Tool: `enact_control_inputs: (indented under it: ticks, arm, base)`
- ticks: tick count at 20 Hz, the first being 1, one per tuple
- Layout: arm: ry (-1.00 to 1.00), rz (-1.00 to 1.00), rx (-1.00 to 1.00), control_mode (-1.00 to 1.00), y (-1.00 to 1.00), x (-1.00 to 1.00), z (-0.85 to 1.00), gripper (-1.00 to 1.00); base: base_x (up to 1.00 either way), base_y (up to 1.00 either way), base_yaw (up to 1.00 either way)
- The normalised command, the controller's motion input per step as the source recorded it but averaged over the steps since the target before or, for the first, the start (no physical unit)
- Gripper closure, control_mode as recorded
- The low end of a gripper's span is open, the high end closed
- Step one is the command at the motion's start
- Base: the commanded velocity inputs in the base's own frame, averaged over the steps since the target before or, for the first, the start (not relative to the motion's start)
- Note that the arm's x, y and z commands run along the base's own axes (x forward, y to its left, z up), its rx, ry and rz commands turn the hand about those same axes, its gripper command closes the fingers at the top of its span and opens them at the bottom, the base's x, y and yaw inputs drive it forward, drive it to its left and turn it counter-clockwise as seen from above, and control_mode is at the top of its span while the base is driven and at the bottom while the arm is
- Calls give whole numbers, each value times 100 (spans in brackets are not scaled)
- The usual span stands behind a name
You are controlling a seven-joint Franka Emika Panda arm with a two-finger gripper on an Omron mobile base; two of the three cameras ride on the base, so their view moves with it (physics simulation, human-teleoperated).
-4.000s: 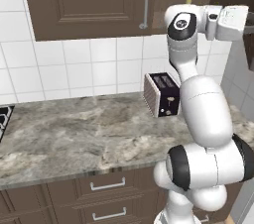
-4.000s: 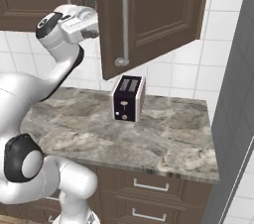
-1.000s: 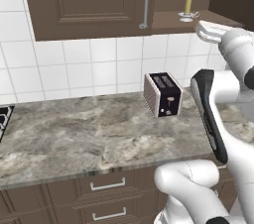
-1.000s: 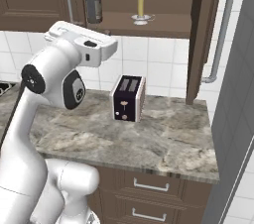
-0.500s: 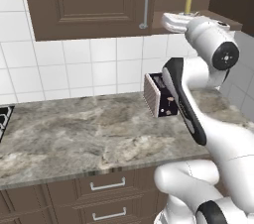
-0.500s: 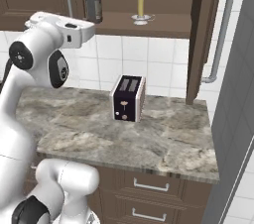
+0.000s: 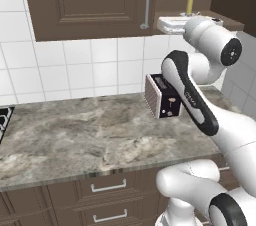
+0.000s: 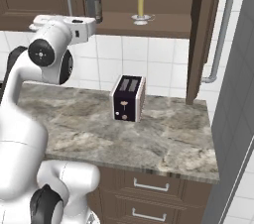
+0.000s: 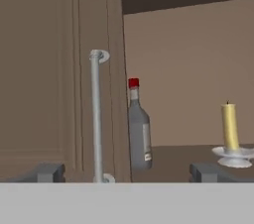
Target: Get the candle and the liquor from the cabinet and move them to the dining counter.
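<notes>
The liquor (image 9: 139, 131), a dark grey bottle with a red cap, stands upright on the open cabinet's (image 8: 168, 26) brown shelf. To its right the pale-yellow candle (image 9: 229, 128) stands in a white saucer. The right base view shows the liquor (image 8: 93, 1) and the candle (image 8: 141, 4) side by side. My gripper (image 9: 127, 173) is open, level with the shelf edge and short of it. It points at the liquor with nothing between its fingertips (image 9: 49, 172). In the right base view the gripper (image 8: 88, 24) hangs just below the liquor. The dining counter is out of view.
The closed left cabinet door with a silver bar handle (image 9: 96, 119) stands just left of the liquor. The right door (image 8: 206, 34) is swung wide open. A dark toaster (image 8: 128, 98) sits on the marble worktop (image 8: 168, 139) below, against white tiles.
The arm has swung round, and the hand has shifted across at about shelf level to sit in front of the liquor. The gripper has stayed open.
</notes>
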Motion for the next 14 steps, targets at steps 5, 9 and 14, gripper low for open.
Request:
enact_control_inputs:
  ticks: [5, 9, 14]
  arm:
    - [-1, -3, -12, -100, 37, 45, 0, -100]
    - [-1, -1, -5, -100, 32, 45, 0, -100]
    - [0, 0, 0, -100, 31, 54, 0, -100]
  base:
    - [0, 0, 0]
    - [0, 0, 0]
    - [0, 0, 0]
